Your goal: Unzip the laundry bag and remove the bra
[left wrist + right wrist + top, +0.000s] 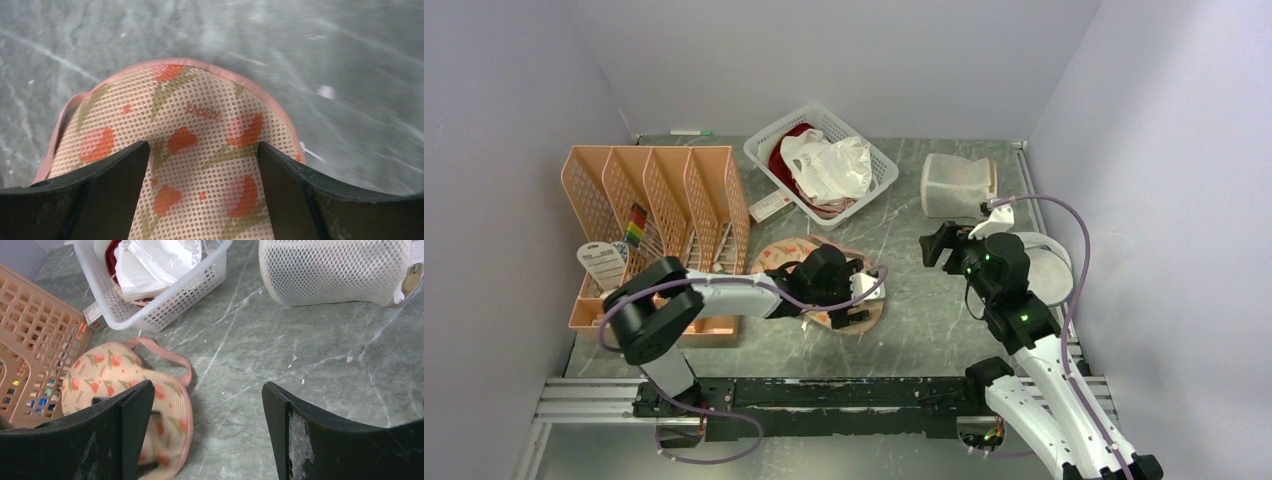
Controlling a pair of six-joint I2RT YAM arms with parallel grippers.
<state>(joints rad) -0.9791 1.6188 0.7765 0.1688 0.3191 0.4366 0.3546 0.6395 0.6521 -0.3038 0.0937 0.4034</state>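
- The laundry bag lies flat on the gray table. It is just beside the orange rack and in front of the white basket.
- The left pincer is right over the bag. Its two fingers are spread wide, and the flowery cloth shows between them. It holds nothing.
- The right pincer is wide open too and holds nothing. It hangs over bare table, apart from the bag.
- A pink loop sticks out from the bag's edge.
- A white mesh tube lies on its side at the back right.
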